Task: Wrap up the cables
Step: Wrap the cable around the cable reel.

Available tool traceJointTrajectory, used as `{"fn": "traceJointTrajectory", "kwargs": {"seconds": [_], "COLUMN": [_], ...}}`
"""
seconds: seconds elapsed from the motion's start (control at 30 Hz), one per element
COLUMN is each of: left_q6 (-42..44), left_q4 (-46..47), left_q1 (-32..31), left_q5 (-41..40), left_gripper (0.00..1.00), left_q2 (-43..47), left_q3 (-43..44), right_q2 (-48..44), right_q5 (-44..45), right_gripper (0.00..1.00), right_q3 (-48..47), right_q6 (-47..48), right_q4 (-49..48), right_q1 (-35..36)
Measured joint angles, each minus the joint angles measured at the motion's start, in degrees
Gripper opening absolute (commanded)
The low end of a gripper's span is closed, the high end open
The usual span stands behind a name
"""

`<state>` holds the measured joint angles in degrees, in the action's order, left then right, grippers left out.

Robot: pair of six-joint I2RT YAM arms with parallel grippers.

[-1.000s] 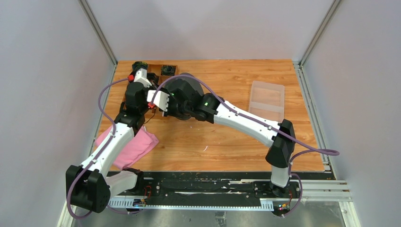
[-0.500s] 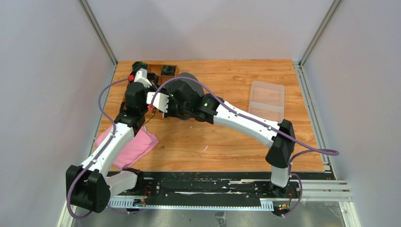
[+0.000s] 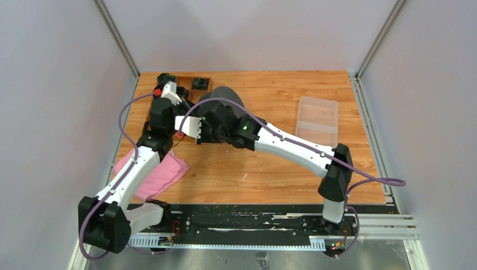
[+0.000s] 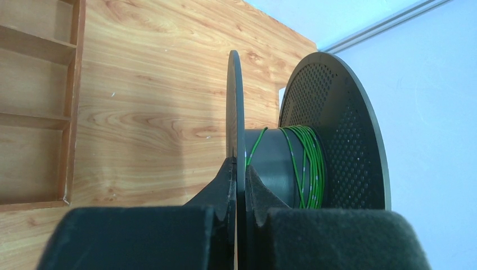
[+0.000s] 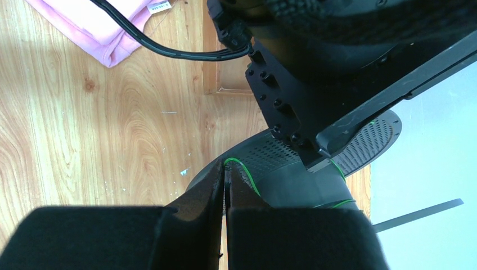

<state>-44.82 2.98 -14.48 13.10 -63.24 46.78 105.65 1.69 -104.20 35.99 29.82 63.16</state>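
The left gripper [image 4: 238,170] is clamped on the thin flange [image 4: 232,101] of a black spool [image 4: 337,129], one finger on each face, holding the spool on edge above the table [image 3: 281,95]. The green cable [image 4: 313,169] is wound in a tight band on the hub [image 4: 273,163] against the perforated flange, with one strand crossing the bare part of the hub towards the gripped flange.

The right gripper [image 5: 225,171] has its fingers pressed together. A loose green strand comes out from between their tips and curves back onto the spool, so I take it to be pinched there.

All this sits at the far left of the table, just beside the wooden tray [image 3: 185,82]. A pink cloth [image 3: 160,174] lies nearer on the left, and a clear plastic container [image 3: 319,118] lies well apart on the right.

In the past second the right wrist has swung a little left and nearer, and its elbow has come nearer too. More of the spool's round face now shows behind it. The left arm has hardly moved.

To me that looks like the right arm carrying the strand round the hub while the left steadies the spool, partway through one turn. Much of the hub is still bare, so I'd say plenty of winding is left. The strand needs tension or it will slip off over the thin flange.
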Motion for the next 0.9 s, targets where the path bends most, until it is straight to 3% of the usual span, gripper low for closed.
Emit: {"fn": "traceJointTrajectory", "kwargs": {"seconds": [0.9], "left_q6": [-0.20], "left_q4": [0.02], "left_q1": [0.09], "left_q5": [0.28], "left_gripper": [0.00], "left_q2": [0.00], "left_q3": [-0.02], "right_q2": [0.00], "right_q5": [-0.15], "right_gripper": [0.01], "right_q3": [0.15], "right_q6": [0.00], "right_q4": [-2.60], "right_q1": [0.09]}}
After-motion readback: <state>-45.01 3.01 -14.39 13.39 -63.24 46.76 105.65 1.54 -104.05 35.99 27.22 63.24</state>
